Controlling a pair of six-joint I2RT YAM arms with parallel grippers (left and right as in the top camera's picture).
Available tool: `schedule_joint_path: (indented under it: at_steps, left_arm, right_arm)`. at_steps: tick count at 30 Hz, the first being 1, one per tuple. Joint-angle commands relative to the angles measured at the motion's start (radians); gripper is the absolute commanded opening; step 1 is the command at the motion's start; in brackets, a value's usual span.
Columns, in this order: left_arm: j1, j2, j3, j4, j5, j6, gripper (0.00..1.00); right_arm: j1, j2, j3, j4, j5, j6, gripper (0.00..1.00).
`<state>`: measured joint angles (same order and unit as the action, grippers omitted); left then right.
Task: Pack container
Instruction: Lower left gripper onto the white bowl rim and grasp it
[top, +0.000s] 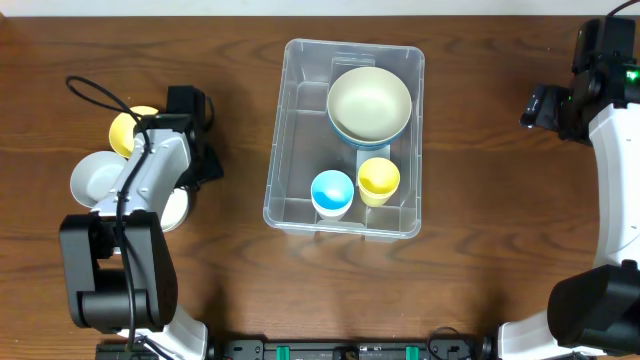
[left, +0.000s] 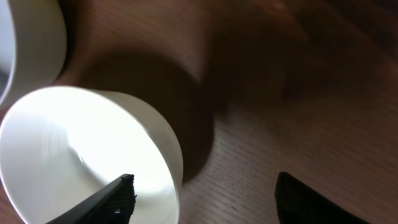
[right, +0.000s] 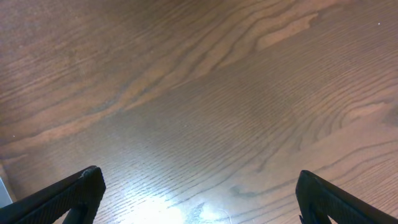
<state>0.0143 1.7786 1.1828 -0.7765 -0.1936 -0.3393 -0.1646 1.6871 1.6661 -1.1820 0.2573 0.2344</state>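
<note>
Container stood at the centre of the table in the overhead view, upright and open at the top. Inside it, a pale bowl sat nested in a blue one at the far end. A blue cup and a yellow cup stood side by side at the near end, just apart or touching; I could not tell which. The left arm reached over a cluster of dishes well to the left of the container: a yellow dish, a white bowl and a white cup partly hidden under the arm. The right arm stood at the right edge, well clear of the container.

Left wrist view: the left gripper was released, its jaws apart and astride the near wall of the white cup. One of its fingertips was over the cup's inside and the other was outside, over bare wood, with a clear gap to the wall. A second white vessel showed at the upper left, just beside the cup.

Right wrist view: the right gripper was spread wide and held nothing, with only wood grain between its fingers.
</note>
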Motion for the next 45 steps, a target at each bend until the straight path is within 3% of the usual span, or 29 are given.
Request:
schedule_joint_path:
  at_steps: [1,9,15,17,22,29,40,45]
  left_arm:
    - [0.027,0.014,-0.023,0.006,-0.005,0.002,0.7]
    - [0.105,0.014,-0.08,0.043,0.014,0.003,0.67]
    - [0.129,0.014,-0.131,0.116,0.12,0.006,0.66]
    - [0.129,0.014,-0.132,0.12,0.127,0.006,0.57]
    - [0.129,0.014,-0.132,0.12,0.126,0.018,0.25]
    - [0.129,0.005,-0.131,0.12,0.126,0.018,0.07]
    - [0.129,-0.077,-0.108,0.082,0.138,0.018,0.06]
    - [0.129,-0.195,-0.098,0.052,0.268,0.018,0.06]
  right_arm:
    - [-0.005,-0.016,0.013,0.0,0.0,0.016,0.99]
    - [-0.005,-0.016,0.013,0.0,0.0,0.016,0.99]
    - [-0.005,-0.016,0.013,0.0,0.0,0.016,0.99]
    - [-0.005,-0.016,0.013,0.0,0.0,0.016,0.99]
    - [-0.005,-0.016,0.013,0.0,0.0,0.016,0.99]
    - [-0.005,-0.016,0.013,0.0,0.0,0.016,0.99]
    - [-0.005,-0.016,0.013,0.0,0.0,0.016,0.99]
    - [-0.005,-0.016,0.013,0.0,0.0,0.016,0.99]
